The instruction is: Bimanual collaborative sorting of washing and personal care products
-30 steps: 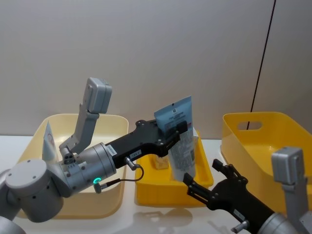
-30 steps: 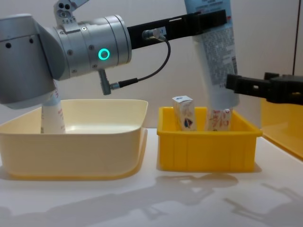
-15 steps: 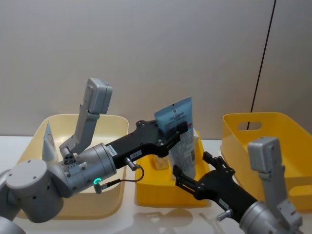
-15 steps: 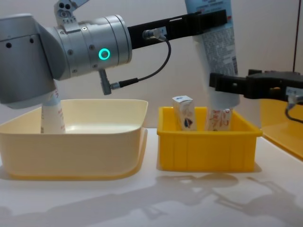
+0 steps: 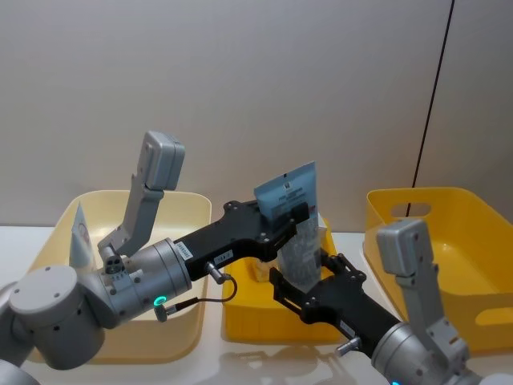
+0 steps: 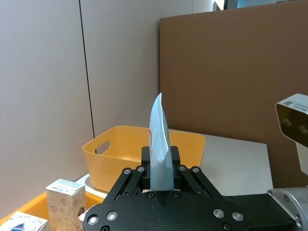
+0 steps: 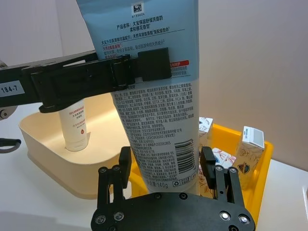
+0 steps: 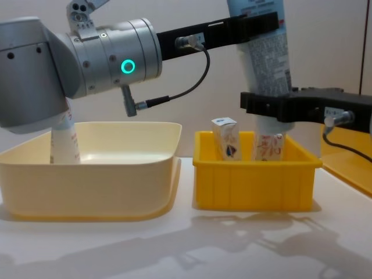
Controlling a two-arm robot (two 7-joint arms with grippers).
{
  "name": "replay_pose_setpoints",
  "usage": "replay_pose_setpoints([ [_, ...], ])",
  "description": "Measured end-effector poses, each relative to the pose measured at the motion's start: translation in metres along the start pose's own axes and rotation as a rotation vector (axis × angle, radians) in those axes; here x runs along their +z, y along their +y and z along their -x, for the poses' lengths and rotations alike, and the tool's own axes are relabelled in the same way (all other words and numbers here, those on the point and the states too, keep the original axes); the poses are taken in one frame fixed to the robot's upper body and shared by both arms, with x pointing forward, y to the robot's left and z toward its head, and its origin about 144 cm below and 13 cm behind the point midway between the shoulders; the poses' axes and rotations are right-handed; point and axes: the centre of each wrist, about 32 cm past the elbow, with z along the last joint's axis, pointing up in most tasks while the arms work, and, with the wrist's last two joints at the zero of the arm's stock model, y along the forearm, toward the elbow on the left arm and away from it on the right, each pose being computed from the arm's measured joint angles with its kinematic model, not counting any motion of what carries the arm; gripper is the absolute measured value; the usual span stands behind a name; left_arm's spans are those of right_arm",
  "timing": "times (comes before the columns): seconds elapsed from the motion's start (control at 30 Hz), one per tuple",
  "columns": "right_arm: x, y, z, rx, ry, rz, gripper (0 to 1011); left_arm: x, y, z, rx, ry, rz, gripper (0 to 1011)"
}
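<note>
Left tool (image 5: 290, 215): reaches from the lower left of the head view to frame centre. Its fingers are clamped flat on the pale blue squeeze tube (image 5: 286, 187), just under the crimped end. In the chest view the clamp sits at the top edge, right of centre.
Pale blue squeeze tube: close to upright with a slight tilt, crimped end up, printed back and barcode facing the right wrist camera. It hangs over the small yellow tray (image 8: 250, 181). The white cap end drops to about rim level in front of the cartons; cannot tell if it rests on anything.
Right tool (image 5: 309, 278): comes in from the lower right of the head view, low at centre. Fingers are spread, one on each side of the tube's lower body at barcode height. The right wrist view shows a thin gap beside one finger (image 7: 124, 163); the other finger is at the tube's edge. It has hold of nothing.
Small white cartons (image 8: 225, 138): standing upright inside the small yellow tray, red-blue print, just beside the hanging tube.
Second squeeze tube (image 8: 63, 142): stands cap down in the cream tub (image 8: 116, 174), at the left edge of the chest view.
Cream tub: left half of the frame, on the white worktop (image 8: 174, 244), just beside the tray.
Small yellow tray: centre right of the chest view, on the worktop.
Large yellow tub (image 5: 425, 204): right side of the head view, handle slot in its wall.
</note>
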Motion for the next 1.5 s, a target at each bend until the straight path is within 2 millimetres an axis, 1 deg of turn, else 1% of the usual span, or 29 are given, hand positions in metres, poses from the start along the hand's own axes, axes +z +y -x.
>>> replay_pose_setpoints([
  [0.17, 0.000, 0.004, 0.001, 0.001, -0.005, 0.003, 792, 0.000, 0.000, 0.000, 0.000, 0.000, 0.000, 210],
  [0.23, 0.000, 0.004, 0.001, 0.001, -0.006, 0.004, 726, 0.000, 0.000, 0.000, 0.000, 0.000, 0.000, 210],
  [0.47, 0.001, 0.007, 0.001, 0.002, -0.010, 0.005, 672, 0.000, 0.000, 0.000, 0.000, 0.000, 0.000, 210],
  [0.5, 0.001, 0.008, 0.001, 0.002, -0.010, 0.005, 666, 0.000, 0.000, 0.000, 0.000, 0.000, 0.000, 235],
  [0.53, 0.001, 0.008, 0.002, 0.002, -0.011, 0.005, 663, 0.000, 0.000, 0.000, 0.000, 0.000, 0.000, 235],
  [0.63, 0.001, 0.008, 0.002, 0.002, -0.011, 0.005, 647, 0.000, 0.000, 0.000, 0.000, 0.000, 0.000, 296],
  [0.67, 0.001, 0.008, 0.002, 0.002, -0.011, 0.006, 641, 0.000, 0.000, 0.000, 0.000, 0.000, 0.000, 352],
  [0.7, 0.001, 0.008, 0.002, 0.002, -0.011, 0.006, 641, 0.000, 0.000, 0.000, 0.000, 0.000, 0.000, 373],
  [0.73, 0.000, 0.008, 0.002, 0.001, -0.012, 0.006, 635, 0.000, 0.000, 0.000, 0.000, 0.000, 0.000, 415],
  [0.87, 0.000, 0.008, 0.001, -0.009, -0.012, 0.006, 619, 0.000, 0.000, 0.000, 0.000, 0.000, 0.000, 513],
  [0.93, 0.000, 0.008, 0.001, -0.018, -0.013, 0.007, 612, 0.000, 0.000, 0.000, 0.000, 0.000, 0.000, 612],
  [1.17, -0.001, 0.008, -0.002, -0.074, -0.027, 0.011, 593, 0.000, 0.000, 0.000, 0.000, 0.000, 0.000, 811],
  [1.2, -0.001, 0.008, -0.002, -0.082, -0.028, 0.011, 593, 0.000, 0.000, 0.000, 0.000, 0.000, 0.000, 851],
  [1.23, -0.001, 0.008, -0.004, -0.100, -0.032, 0.011, 593, 0.000, 0.000, 0.000, 0.000, 0.000, 0.000, 863],
  [1.27, -0.001, 0.008, -0.004, -0.108, -0.034, 0.011, 593, 0.000, 0.000, 0.000, 0.000, 0.000, 0.000, 911],
  [1.3, -0.001, 0.008, -0.006, -0.128, -0.039, 0.009, 593, 0.000, 0.000, 0.000, 0.000, 0.000, 0.000, 911],
  [1.4, -0.002, 0.007, -0.008, -0.155, -0.046, 0.005, 593, 0.000, 0.000, 0.000, 0.000, 0.000, 0.000, 1003],
  [1.5, -0.001, 0.006, -0.014, -0.208, -0.060, -0.005, 593, 0.000, 0.000, 0.000, 0.000, 0.000, 0.000, 1003],
])
